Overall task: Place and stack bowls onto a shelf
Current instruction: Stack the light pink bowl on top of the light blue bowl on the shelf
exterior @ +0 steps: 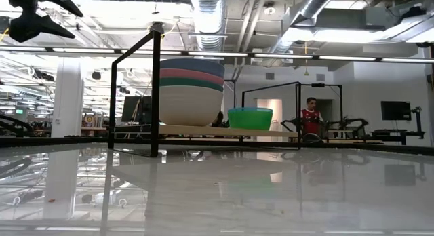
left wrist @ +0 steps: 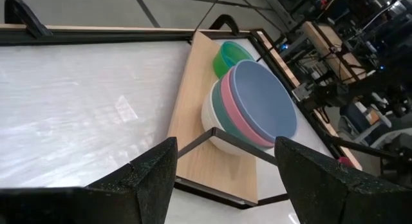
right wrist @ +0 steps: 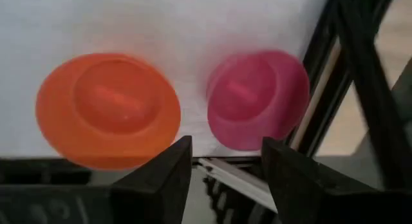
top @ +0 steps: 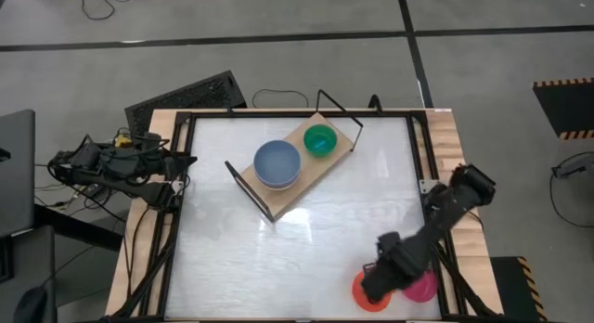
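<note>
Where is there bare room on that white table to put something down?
The white table is bare in front of the light wooden shelf. It is crowded at the near right corner: the right end effector hovers over the small orange-red plastic bowl and small magenta plastic bowl.

White table, shelf and loose bowls

The white table (top: 232,258) carries a wooden shelf (top: 327,162) set at an angle; on it sit a stack of large bowls (top: 277,163) and a small green bowl (top: 320,139). An orange-red bowl (right wrist: 108,110) and a magenta bowl (right wrist: 257,97) lie upside down at the table's near right corner.
</note>
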